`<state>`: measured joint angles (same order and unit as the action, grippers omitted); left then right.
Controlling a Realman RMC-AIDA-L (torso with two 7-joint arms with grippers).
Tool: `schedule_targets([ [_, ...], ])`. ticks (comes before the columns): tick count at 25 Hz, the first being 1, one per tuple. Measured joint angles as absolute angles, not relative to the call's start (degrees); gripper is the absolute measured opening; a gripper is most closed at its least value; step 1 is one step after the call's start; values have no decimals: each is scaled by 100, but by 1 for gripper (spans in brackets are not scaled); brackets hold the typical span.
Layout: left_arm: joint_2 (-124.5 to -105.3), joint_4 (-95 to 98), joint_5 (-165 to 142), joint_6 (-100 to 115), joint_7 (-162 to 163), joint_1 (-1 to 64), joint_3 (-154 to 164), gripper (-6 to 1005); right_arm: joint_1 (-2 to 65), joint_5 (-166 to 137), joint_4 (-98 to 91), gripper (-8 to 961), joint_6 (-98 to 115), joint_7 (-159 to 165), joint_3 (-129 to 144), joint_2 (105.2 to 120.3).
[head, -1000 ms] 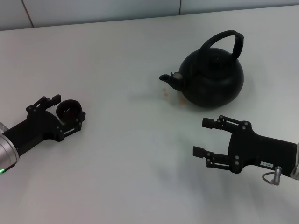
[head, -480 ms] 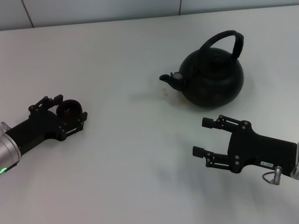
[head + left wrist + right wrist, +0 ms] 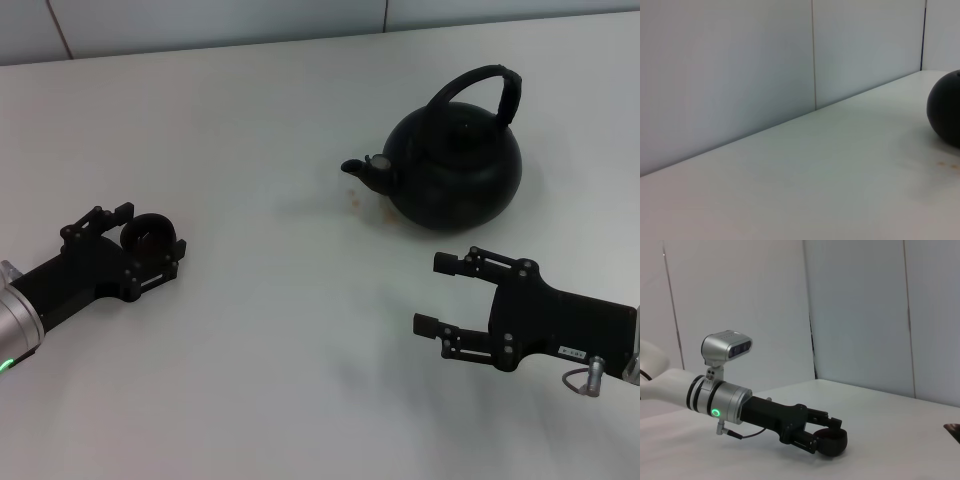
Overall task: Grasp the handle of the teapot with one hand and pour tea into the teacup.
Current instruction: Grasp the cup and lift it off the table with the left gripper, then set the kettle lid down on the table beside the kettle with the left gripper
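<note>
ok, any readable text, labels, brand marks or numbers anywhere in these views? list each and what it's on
No text reads in any view.
Small white label on the right gripper body: too small to read.
teapot, handle, teacup: no marking visible.
left gripper, around the teacup: no lettering visible. A green ring light on the left arm's wrist, in the right wrist view, is a light, not text.

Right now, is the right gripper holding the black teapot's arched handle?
No, the right gripper hangs open, apart from the arched black handle.
</note>
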<state>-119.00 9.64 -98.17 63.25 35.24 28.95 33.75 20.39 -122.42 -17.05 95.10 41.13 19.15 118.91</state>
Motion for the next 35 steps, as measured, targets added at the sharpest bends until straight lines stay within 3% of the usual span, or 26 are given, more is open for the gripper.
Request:
schedule_targets([
  [8, -11900, 979, -9812, 6266, 3524, 2895, 3574, 849, 2039, -12242, -1705, 776, 9510, 4113, 1899, 11891],
  [11, -11900, 980, -9805, 6272, 3524, 2894, 3592, 689, 2039, -12243, -1708, 776, 9510, 4113, 1898, 11891],
  [35, -11907, 1091, -9811, 7165, 3682, 3206, 4041, 693, 2004, -12251, -1705, 777, 9509, 4113, 1899, 11891],
])
